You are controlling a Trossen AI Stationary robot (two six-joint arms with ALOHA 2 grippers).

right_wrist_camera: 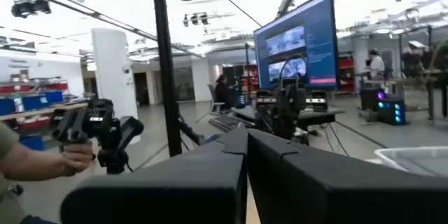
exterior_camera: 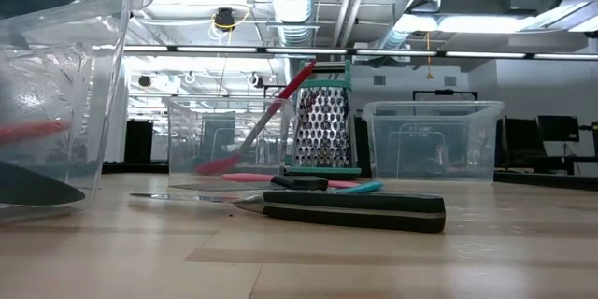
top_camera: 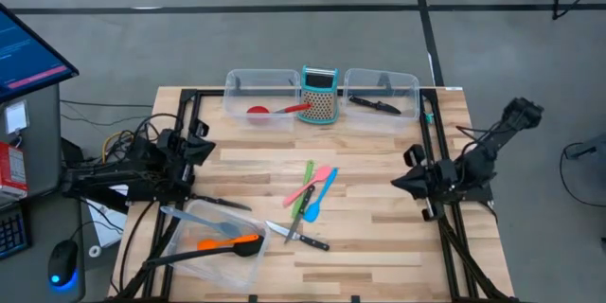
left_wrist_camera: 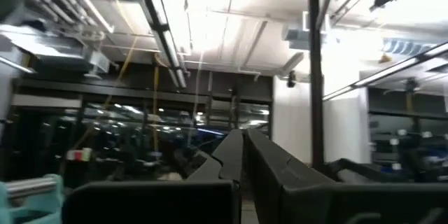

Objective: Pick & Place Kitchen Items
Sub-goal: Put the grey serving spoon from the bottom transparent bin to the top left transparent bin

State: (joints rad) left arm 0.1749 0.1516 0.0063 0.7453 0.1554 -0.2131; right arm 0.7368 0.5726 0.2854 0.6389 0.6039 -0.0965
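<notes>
Evidently empty: left gripper [top_camera: 202,148] and right gripper [top_camera: 401,182] moving at opposite bench edges, fingers together, utensils [top_camera: 311,199] mid-bench unsorted.

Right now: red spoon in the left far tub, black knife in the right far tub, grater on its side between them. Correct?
Not quite. The high and low views show the grater upright between the tubs. The red spoon is in the left far tub, the black knife in the right far tub.

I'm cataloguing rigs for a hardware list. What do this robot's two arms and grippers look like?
Both arms are dark, near-black jointed links with cables running along them. The left gripper and right gripper each have two flat, matte black wedge-shaped fingers tapering to a narrow tip. No markings show on the fingers.
</notes>
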